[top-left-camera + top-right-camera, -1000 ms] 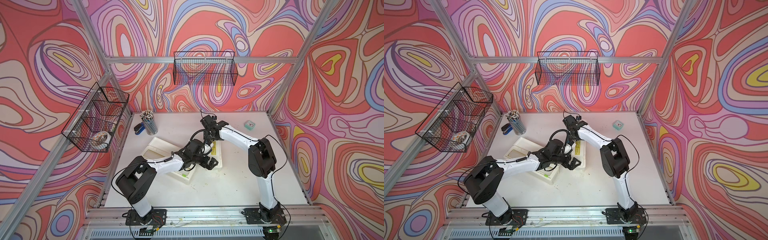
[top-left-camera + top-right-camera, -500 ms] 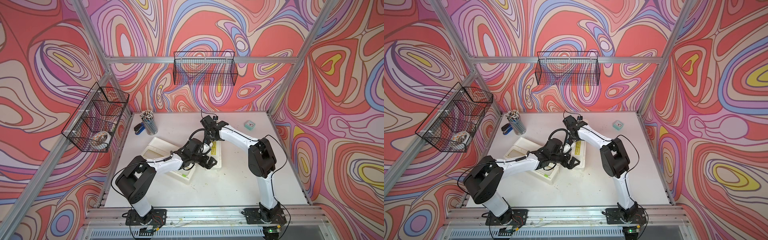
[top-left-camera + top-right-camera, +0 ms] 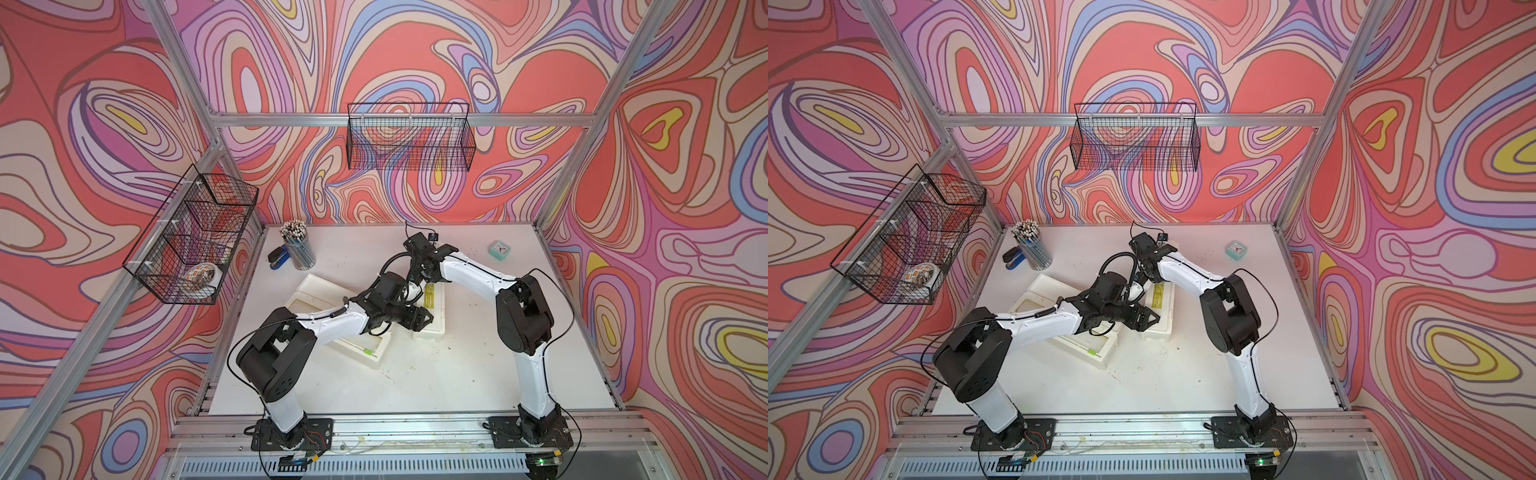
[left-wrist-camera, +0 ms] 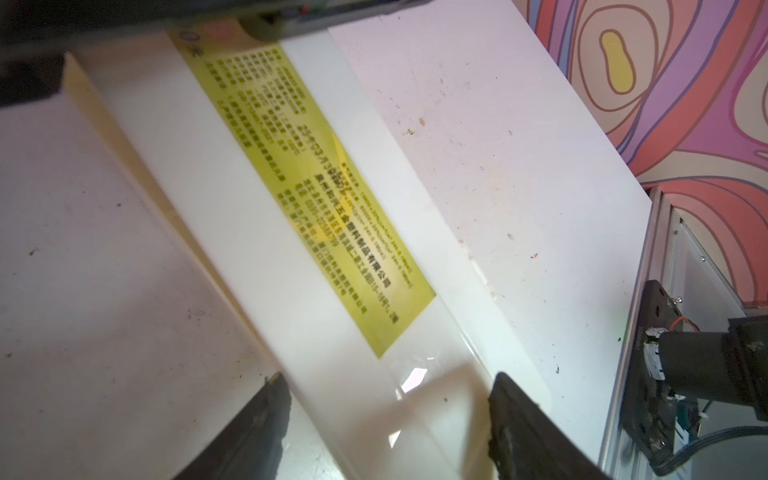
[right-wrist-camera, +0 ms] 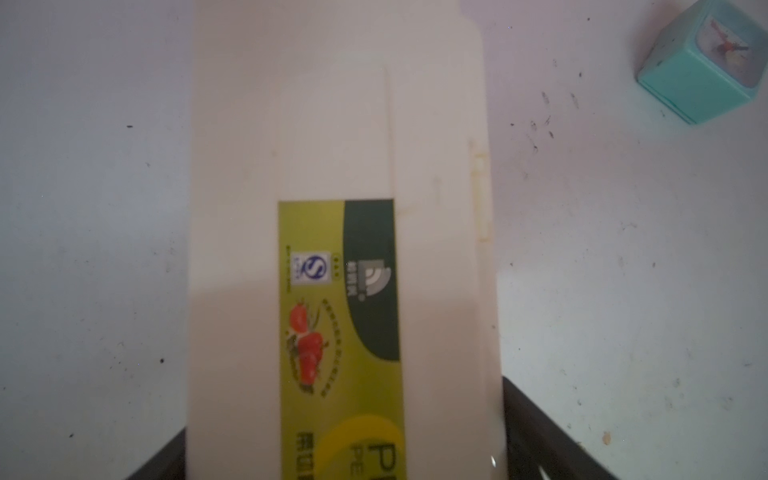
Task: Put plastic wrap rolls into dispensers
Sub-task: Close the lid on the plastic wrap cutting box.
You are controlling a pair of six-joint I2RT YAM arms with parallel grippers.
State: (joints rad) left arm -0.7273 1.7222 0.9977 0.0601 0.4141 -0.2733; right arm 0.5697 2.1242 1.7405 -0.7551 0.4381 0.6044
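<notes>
A closed cream dispenser point(image 3: 434, 324) with a yellow label lies mid-table in both top views. My left gripper point(image 4: 386, 415) straddles its near end, with the fingers point(image 4: 257, 428) pressed against both side walls. At the far end, my right gripper point(image 5: 345, 457) is open, its dark fingers point(image 5: 540, 440) flanking the box point(image 5: 332, 124). A second dispenser point(image 3: 365, 351) lies open under my left arm, a green tab inside it. The plastic wrap rolls are hidden in every view.
A pencil cup point(image 3: 297, 245) and a blue stapler point(image 3: 277, 257) stand at the back left. A teal clock point(image 3: 498, 250) sits at the back right. Wire baskets hang on the left wall point(image 3: 195, 232) and the back wall point(image 3: 409, 141).
My left gripper's jaws have narrowed onto the near end of the closed dispenser. The right gripper's jaws have widened at the far end. Both arms have barely moved.
</notes>
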